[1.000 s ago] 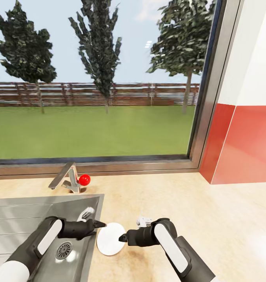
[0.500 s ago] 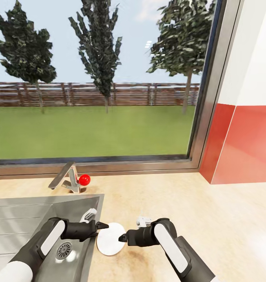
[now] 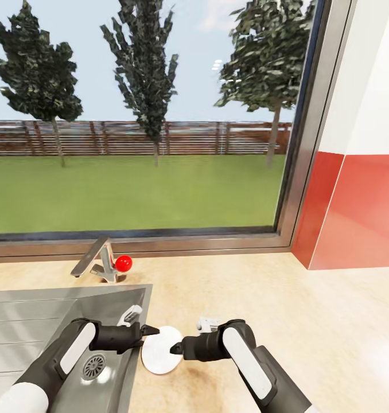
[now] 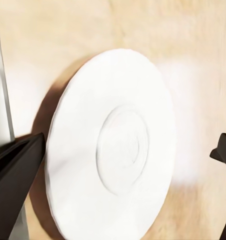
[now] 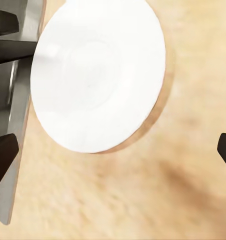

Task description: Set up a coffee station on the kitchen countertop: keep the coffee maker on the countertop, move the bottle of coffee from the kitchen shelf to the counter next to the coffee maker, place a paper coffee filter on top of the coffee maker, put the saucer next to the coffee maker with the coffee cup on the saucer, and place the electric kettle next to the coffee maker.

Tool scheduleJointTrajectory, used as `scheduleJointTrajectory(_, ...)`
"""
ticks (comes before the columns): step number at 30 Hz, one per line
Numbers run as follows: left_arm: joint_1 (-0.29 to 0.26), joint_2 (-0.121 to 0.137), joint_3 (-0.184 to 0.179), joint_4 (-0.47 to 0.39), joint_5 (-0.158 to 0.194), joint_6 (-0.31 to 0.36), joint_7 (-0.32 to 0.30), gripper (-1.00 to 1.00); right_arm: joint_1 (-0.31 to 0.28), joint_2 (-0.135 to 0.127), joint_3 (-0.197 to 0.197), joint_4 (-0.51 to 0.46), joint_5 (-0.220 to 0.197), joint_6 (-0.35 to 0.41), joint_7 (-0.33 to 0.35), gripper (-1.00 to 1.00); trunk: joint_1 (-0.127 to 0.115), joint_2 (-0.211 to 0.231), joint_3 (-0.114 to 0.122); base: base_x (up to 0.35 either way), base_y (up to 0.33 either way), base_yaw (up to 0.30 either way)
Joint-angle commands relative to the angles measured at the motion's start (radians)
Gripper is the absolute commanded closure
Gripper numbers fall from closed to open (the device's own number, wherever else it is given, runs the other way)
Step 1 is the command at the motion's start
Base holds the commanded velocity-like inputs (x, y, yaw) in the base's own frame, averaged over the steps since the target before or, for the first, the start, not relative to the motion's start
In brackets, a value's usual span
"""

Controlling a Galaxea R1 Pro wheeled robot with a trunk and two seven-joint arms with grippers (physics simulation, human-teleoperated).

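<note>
Countertop (image 3: 332, 321), light beige and speckled, runs below a wide window (image 3: 137, 115) that looks onto grass, trees and a fence, with a red and white wall (image 3: 361, 189) at its right end. Set into the slab on the left is a steel sink (image 3: 39, 321), and behind it stands a tap (image 3: 94, 261) with a red knob (image 3: 123, 263). Both dark arms reach in from below and meet over the saucer. That saucer (image 3: 160, 350) lies flat on the worktop, touching or just over the sink's edge. The left gripper (image 3: 148, 330) points at its near-sink rim and the right gripper (image 3: 174, 348) hovers over its other side. In the wrist views the saucer (image 4: 113, 150) (image 5: 98, 75) sits between widely spread fingertips (image 4: 15, 165) (image 5: 3, 152), so both sets of jaws are released and hold nothing.
</note>
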Motion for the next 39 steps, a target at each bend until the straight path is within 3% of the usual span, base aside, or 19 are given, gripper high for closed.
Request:
scheduleJointTrajectory(1, 0.000, 0.001, -0.003, 0.001, -0.019, -0.002, -0.004, -1.00, 0.000, 0.001, 0.001, 0.000, -0.010, 0.001, -0.010, -1.00, 0.000, -0.001, -0.001, 0.000, 0.000, 0.000)
scheduleJointTrajectory(11, 0.000, -0.002, -0.003, 0.001, -0.018, -0.002, -0.004, -1.00, 0.000, 0.025, 0.001, 0.094, -0.010, 0.000, -0.009, -1.00, 0.000, -0.001, -0.001, 0.000, 0.000, 0.000)
scheduleJointTrajectory(28, 0.000, -0.004, -0.007, -0.001, -0.017, -0.002, -0.012, -1.00, 0.000, 0.032, -0.001, 0.095, -0.010, -0.001, -0.009, -1.00, 0.000, -0.001, -0.001, 0.000, 0.000, 0.000)
scheduleJointTrajectory(39, 0.000, -0.034, -0.007, -0.001, -0.018, -0.002, -0.005, -1.00, 0.000, 0.034, -0.001, 0.095, -0.011, -0.002, -0.009, -1.00, 0.000, -0.001, -0.001, 0.000, 0.000, 0.000)
